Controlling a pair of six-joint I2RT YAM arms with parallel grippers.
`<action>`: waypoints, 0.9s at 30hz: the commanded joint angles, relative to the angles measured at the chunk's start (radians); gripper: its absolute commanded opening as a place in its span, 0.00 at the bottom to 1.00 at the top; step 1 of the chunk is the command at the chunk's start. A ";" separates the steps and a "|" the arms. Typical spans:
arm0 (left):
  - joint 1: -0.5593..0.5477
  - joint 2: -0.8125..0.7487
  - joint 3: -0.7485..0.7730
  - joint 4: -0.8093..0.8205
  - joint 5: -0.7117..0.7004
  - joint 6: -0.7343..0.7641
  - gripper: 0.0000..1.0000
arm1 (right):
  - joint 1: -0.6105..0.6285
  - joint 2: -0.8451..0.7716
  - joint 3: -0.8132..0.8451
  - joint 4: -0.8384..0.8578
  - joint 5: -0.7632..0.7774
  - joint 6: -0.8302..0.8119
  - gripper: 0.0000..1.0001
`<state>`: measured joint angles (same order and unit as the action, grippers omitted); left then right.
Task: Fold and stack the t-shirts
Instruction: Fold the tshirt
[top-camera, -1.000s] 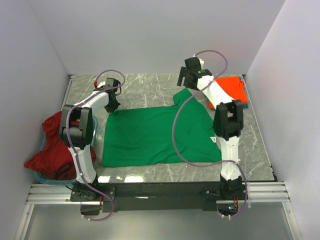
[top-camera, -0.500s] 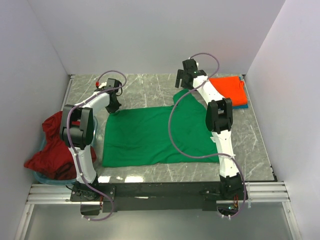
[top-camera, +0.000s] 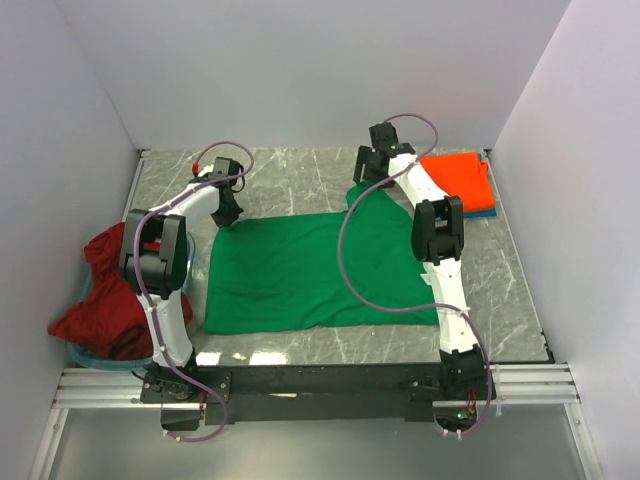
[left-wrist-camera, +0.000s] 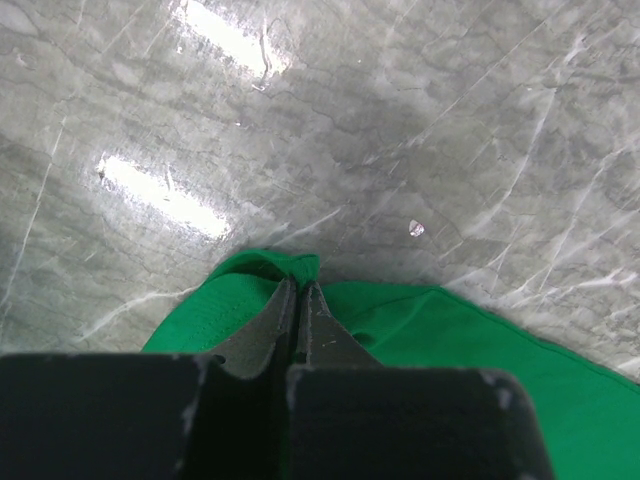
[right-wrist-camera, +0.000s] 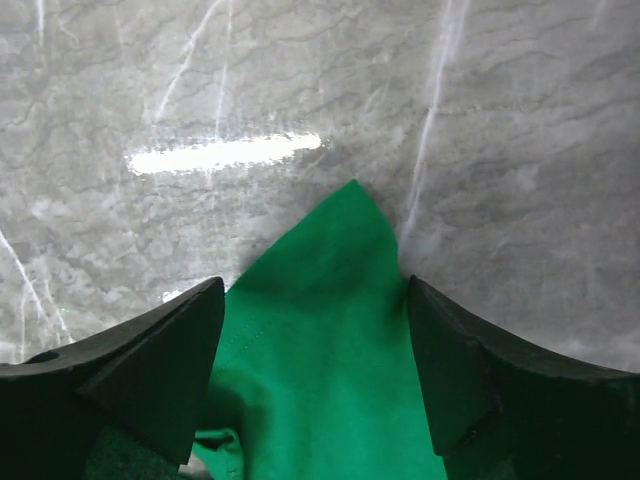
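The left fingers (left-wrist-camera: 300, 310) pinch the green shirt (top-camera: 300, 265) by a corner; the right fingers (top-camera: 366, 168) gape, straddling another corner.

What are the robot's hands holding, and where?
Left gripper pinches the green t-shirt by its far left corner. Right gripper, open around the far right corner, holds nothing.

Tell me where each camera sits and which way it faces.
Top: fixed above and behind the bases, facing down on the table and the spread green shirt; both arms show.
Left wrist: on the left arm, facing down along the left pincer, shut on a green shirt corner.
Right wrist: on the right arm, facing down through the open right pincer at another corner.
Shared: all show green shirt and table.
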<state>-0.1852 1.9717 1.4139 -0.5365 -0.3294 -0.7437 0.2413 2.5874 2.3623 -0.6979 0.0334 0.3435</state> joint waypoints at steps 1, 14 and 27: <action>-0.003 -0.005 0.000 0.017 0.010 0.018 0.01 | -0.005 0.036 0.028 -0.012 -0.072 0.022 0.78; -0.003 0.013 0.011 0.013 0.012 0.024 0.01 | -0.007 0.054 0.055 -0.003 -0.066 0.052 0.34; -0.003 -0.029 -0.012 0.029 0.036 0.023 0.01 | -0.002 -0.105 -0.072 0.081 -0.061 -0.056 0.00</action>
<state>-0.1852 1.9781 1.4132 -0.5339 -0.3149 -0.7338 0.2359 2.5839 2.3322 -0.6571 -0.0277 0.3492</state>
